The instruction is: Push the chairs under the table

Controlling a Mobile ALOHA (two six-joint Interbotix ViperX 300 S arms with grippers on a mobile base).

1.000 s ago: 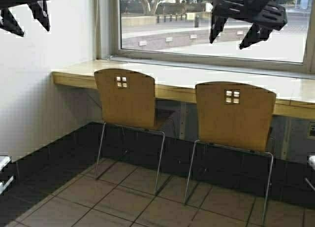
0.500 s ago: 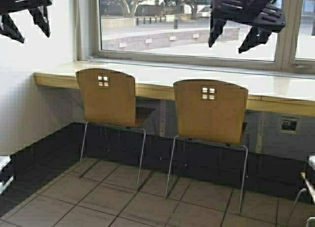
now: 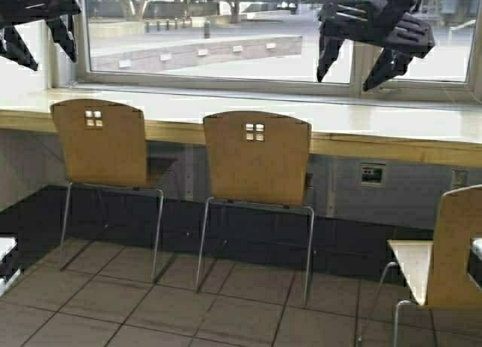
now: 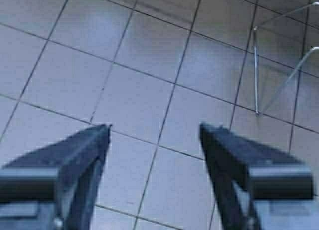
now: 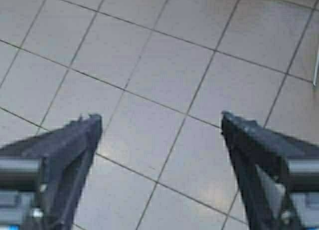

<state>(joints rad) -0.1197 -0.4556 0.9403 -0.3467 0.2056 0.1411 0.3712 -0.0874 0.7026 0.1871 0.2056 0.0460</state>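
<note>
The left pincer (image 3: pixel 34 38) hangs high at the upper left of the high view, fingers spread, holding nothing; its wrist view shows the two dark fingers (image 4: pixel 75 160) wide apart over the tiled floor (image 4: pixel 149 80), with thin chrome chair legs (image 4: pixel 256 75) off to one side. The right pincer (image 3: pixel 354 65) is raised at the upper right, also spread and empty, above bare floor tiles in its wrist view. No writing can be read anywhere. Below them, the long cream table (image 3: pixel 376 125) runs under the window (image 3: pixel 226 31). Two tan plywood chairs stand at its edge with their seats tucked beneath it: the left chair (image 3: pixel 102 144) and the middle chair (image 3: pixel 256 159). A third chair (image 3: pixel 452 257) stands well out from the table at the right edge.
</note>
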